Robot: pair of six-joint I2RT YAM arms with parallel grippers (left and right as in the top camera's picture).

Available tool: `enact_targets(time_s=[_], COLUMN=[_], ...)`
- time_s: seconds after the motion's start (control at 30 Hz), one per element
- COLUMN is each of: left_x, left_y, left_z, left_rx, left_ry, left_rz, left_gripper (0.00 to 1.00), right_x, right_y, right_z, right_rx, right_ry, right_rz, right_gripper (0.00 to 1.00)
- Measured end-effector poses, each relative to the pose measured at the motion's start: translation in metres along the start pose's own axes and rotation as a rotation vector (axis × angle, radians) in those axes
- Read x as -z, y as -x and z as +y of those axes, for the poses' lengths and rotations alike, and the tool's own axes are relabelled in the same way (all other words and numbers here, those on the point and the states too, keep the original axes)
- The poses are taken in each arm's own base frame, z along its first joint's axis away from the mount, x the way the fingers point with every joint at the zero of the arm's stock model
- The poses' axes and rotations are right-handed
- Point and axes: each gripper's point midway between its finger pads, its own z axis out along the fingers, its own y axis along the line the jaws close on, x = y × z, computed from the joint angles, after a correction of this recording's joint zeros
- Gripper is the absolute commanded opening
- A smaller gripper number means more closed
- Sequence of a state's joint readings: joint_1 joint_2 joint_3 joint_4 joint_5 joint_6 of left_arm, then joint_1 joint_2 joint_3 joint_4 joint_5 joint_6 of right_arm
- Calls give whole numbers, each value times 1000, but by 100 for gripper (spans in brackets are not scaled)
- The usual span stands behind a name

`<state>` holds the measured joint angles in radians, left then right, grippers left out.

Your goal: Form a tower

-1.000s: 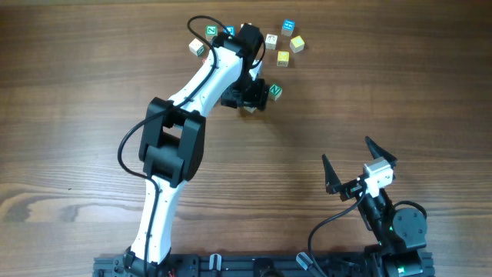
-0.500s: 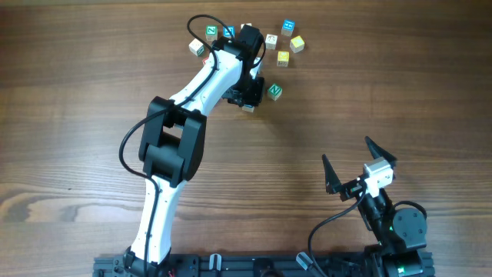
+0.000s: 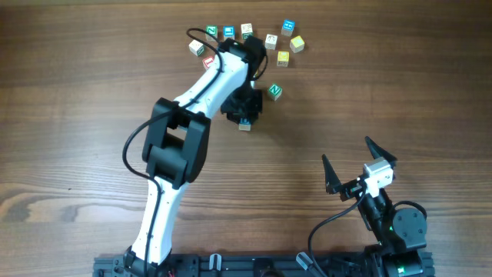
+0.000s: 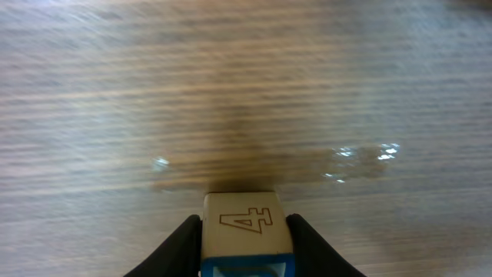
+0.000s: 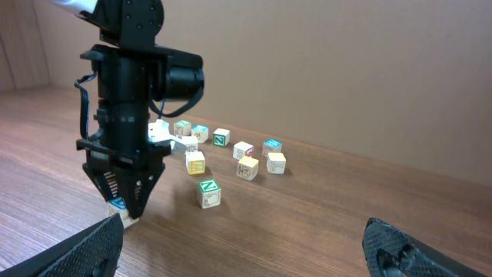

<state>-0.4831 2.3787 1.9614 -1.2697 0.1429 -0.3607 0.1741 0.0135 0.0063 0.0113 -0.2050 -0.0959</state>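
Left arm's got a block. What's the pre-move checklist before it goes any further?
1. Grip: left gripper shut on the "4" cube: ok.
2. Seating: cube square between the fingers: ok.
3. Lift: cube off the table: cannot tell.
4. Clearance: green N cube apart from left gripper: ok.
5. Other arm: right gripper open, away from the loose cubes: ok.
6. Tower base present: not ok, no stacked cubes seen.

Left pincer [image 3: 244,119] over cube [image 3: 244,126], right pincer [image 3: 345,148] spread
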Motion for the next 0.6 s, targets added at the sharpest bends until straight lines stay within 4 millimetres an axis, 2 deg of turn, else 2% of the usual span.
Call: enact_targets(time_s=[0.07,0.2,0.6], left_x=[-2,-5,-3], left_y=[-5,-12,-11], left_z=[-9,-18,-5], left_rx=[-1,-21,-13], left_ry=[24,62,133], left_rz=[-6,-14,-30], left_gripper=[54,36,37], right_x=[0,0,0], right_y=[0,0,0], right_z=[0,0,0], right_rx=[0,0,0], right_ry=[0,0,0], right_rz=[0,0,0], right_gripper=[100,100,100])
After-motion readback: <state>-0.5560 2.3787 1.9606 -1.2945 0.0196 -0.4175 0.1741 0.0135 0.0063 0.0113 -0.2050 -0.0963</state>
